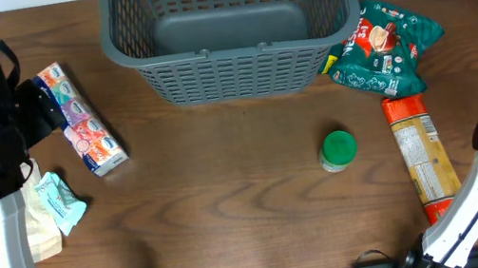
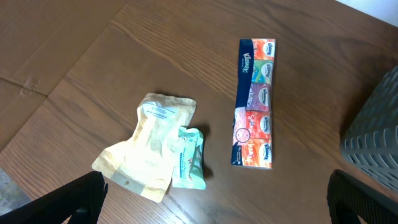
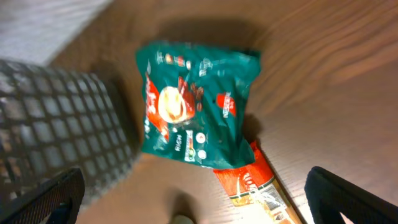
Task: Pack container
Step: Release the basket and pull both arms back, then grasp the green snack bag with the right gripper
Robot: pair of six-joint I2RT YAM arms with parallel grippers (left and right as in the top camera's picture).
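Right now the container (image 1: pixel 238 69) is sitting empty at the far middle of the tabletop (image 1: pixel 231 203). Both arms are hovering with jaws released: the left gripper (image 2: pixel 221 199) over the tissue pack (image 2: pixel 254 102), the right gripper (image 3: pixel 193 199) over the green snack bag (image 3: pixel 196 106). Seemingly the first pick is just starting; one arm is needing to drop and close on its item.

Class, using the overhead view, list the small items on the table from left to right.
Beige pouch → tissue pack → green-lidded jar → orange packet
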